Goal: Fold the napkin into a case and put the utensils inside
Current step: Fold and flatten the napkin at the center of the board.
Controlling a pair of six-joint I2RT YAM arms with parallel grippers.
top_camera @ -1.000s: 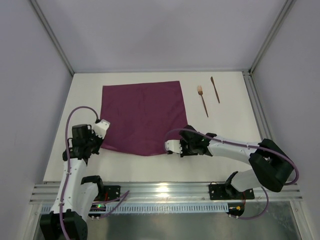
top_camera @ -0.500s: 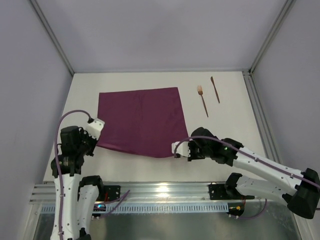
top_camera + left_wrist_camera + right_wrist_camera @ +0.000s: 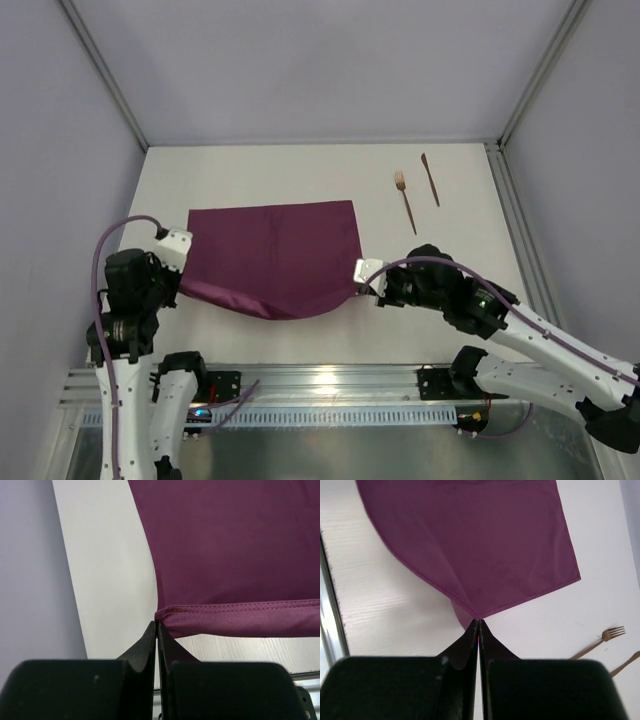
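With our left gripper (image 3: 156, 625) and right gripper (image 3: 478, 622) each clamped on a near corner of the napkin (image 3: 275, 250), we judge the first fold barely begun, with the fork (image 3: 404, 198) and knife (image 3: 430, 178) lying untouched on the table (image 3: 250, 170) to its right.

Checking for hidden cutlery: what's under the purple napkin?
Below the near edge of the napkin, lifted by the left hand and right hand, only bare table shows. Its far part lies flat, hiding whatever is beneath.
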